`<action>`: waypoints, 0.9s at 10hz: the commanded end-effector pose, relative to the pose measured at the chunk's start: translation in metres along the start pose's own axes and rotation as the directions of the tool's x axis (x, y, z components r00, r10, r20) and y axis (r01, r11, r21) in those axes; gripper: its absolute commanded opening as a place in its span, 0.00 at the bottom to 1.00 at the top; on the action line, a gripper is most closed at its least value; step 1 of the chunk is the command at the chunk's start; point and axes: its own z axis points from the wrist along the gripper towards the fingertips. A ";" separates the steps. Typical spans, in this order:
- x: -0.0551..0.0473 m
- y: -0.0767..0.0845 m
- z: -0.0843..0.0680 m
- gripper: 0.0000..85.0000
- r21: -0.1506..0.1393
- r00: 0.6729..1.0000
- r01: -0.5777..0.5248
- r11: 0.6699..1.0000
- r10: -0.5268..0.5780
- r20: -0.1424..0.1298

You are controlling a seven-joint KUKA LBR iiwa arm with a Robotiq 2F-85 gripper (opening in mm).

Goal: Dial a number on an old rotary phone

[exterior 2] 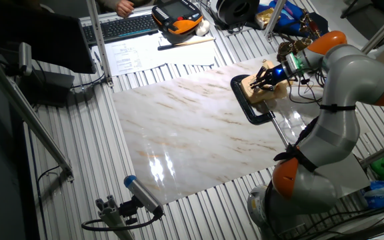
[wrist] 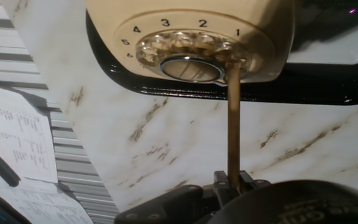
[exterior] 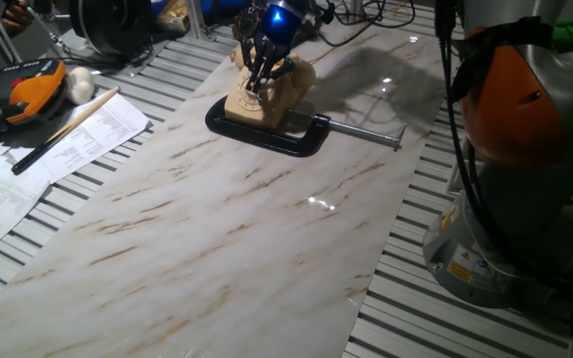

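The old rotary phone (exterior: pixel 270 96) is cream-beige and sits at the far end of the marble board, inside a black C-clamp (exterior: pixel 267 136). It also shows in the other fixed view (exterior 2: pixel 261 89). In the hand view its silvery dial (wrist: pixel 188 55) fills the top, with digits 1 to 5 around it. My gripper (wrist: pixel 234 182) is shut on a thin brass-coloured rod (wrist: pixel 234 124). The rod's tip rests in the dial hole beside digit 1. In the fixed views the gripper (exterior: pixel 258 72) hangs right over the phone's sloped front. The handset is hidden by the hand.
The clamp's silver screw bar (exterior: pixel 364 130) sticks out to the right of the phone. Printed papers (exterior: pixel 28 164), a wooden stick (exterior: pixel 68 129) and an orange pendant (exterior: pixel 33 88) lie left of the board. The arm's base (exterior: pixel 505 239) stands at the right.
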 end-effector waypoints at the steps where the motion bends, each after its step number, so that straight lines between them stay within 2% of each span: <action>1: 0.000 0.000 0.000 0.00 0.000 1.000 0.001 1.000 -0.001 0.002; 3: 0.001 0.001 0.000 0.00 0.000 1.000 0.001 1.000 -0.001 0.000; 7: 0.014 0.007 -0.008 0.00 0.009 0.999 -0.019 1.000 0.019 0.028; 8: 0.019 0.008 -0.009 0.00 0.010 0.999 -0.024 1.000 0.024 0.046; 9: 0.025 0.009 -0.011 0.00 0.028 0.997 -0.009 1.000 0.007 0.077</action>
